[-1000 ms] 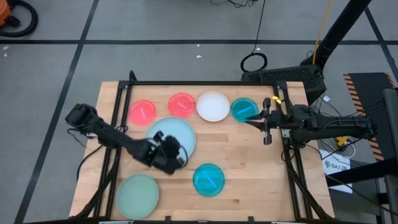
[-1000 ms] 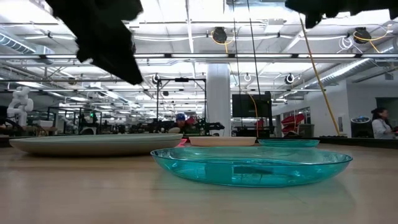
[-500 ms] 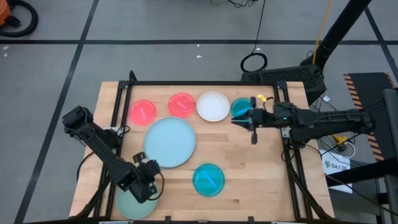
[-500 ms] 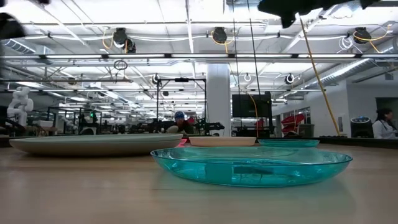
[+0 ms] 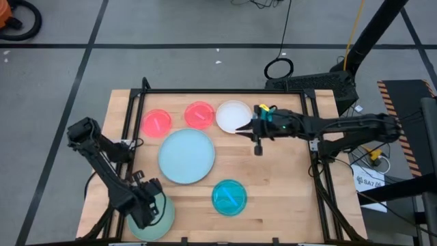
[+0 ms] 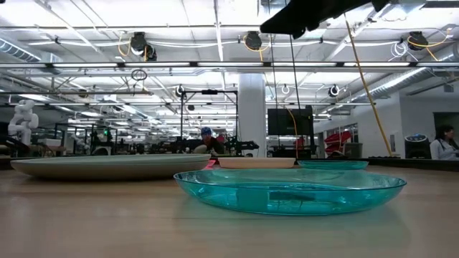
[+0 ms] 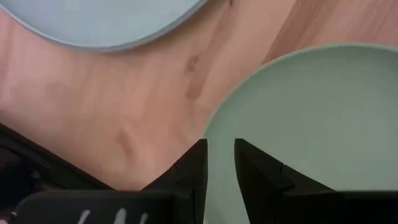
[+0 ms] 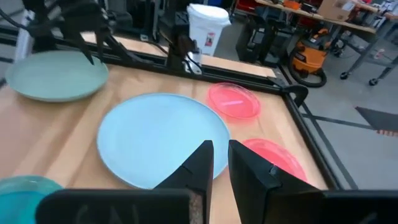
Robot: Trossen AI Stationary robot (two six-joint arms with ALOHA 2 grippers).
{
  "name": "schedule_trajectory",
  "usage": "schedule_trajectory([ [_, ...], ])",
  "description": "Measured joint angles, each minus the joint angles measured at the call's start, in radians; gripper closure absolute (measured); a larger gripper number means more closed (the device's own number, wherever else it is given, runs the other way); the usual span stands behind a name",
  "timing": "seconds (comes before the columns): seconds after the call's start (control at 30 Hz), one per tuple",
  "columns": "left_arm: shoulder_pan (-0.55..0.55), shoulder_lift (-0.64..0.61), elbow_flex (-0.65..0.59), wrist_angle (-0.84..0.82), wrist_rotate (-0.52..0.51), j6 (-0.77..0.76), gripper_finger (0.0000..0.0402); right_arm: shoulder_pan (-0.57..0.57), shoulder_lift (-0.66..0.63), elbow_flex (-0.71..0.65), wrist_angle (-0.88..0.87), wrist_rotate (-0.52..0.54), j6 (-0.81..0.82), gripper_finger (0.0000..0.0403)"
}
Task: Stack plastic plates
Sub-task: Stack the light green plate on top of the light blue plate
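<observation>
Green plate (image 5: 162,217) sits at the near left corner of the table (image 5: 287,178), flat, nothing stacked on it. Blue plate (image 5: 186,156) lies just up from it, apart, with bare wood between them in the left wrist view. One teal plate (image 5: 229,197) is near the front middle. The far row has two pink plates (image 5: 157,123) and a white plate (image 5: 232,115); a second teal one shows far back in the low view (image 6: 333,164) (the right arm hides most of it from above). No grey plate seen.

Left gripper (image 7: 219,163) hangs over the green plate's rim, fingers (image 7: 196,168) a narrow slot apart, both apparently above the plate, nothing pinched. Right gripper (image 5: 255,135) is up off the table just beside the white plate, also a narrow gap, holding nothing.

Step in hand, my read: left arm is going for the green plate. No stack yet, so the task is barely begun.

To do it well:
- the rim is thin and stands raised off the wood, so get one finger under the edge and one on top, coming in low from the side
- the slot looks narrow but enough for the rim; line it up square to the edge
- a flat plastic plate will likely skid if pushed, so close gently and lift level
- large plates belong at the bottom, small ones on top
</observation>
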Motion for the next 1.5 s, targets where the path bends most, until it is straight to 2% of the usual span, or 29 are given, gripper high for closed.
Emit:
schedule_trajectory([
  [0.17,-0.013,0.000,0.000,-0.022,-0.071,-0.042,0.0314,-0.028,0.044,0.020,0.038,0.000,-0.098,0.0360],
  [0.27,-0.013,0.000,0.000,-0.013,-0.083,-0.139,0.0314,-0.042,0.070,0.021,0.093,0.000,-0.154,0.0360],
  [0.37,-0.019,0.000,0.000,0.042,-0.087,-0.246,0.0314,-0.055,0.092,0.021,0.143,0.000,-0.194,0.0360],
  [0.5,-0.047,0.000,0.000,0.138,-0.085,-0.298,0.0314,-0.068,0.121,0.021,0.189,0.000,-0.265,0.0360],
  [0.73,-0.082,0.000,0.000,0.149,-0.084,-0.407,0.0314,-0.078,0.178,0.021,0.422,0.000,-0.299,0.0360],
  [0.87,-0.088,0.000,0.000,0.149,-0.087,-0.397,0.0314,-0.077,0.197,0.021,0.489,0.000,-0.319,0.0360],
  [1.13,-0.085,0.000,0.000,0.088,-0.088,-0.358,0.0314,-0.077,0.197,0.021,0.486,0.000,-0.347,0.0360],
  [1.33,-0.085,0.000,0.000,0.095,-0.088,-0.347,0.0314,-0.077,0.197,0.020,0.404,0.000,-0.331,0.0360],
  [1.5,-0.083,0.000,0.000,0.094,-0.070,-0.256,0.0314,-0.077,0.197,0.020,0.322,0.000,-0.251,0.0360],
])
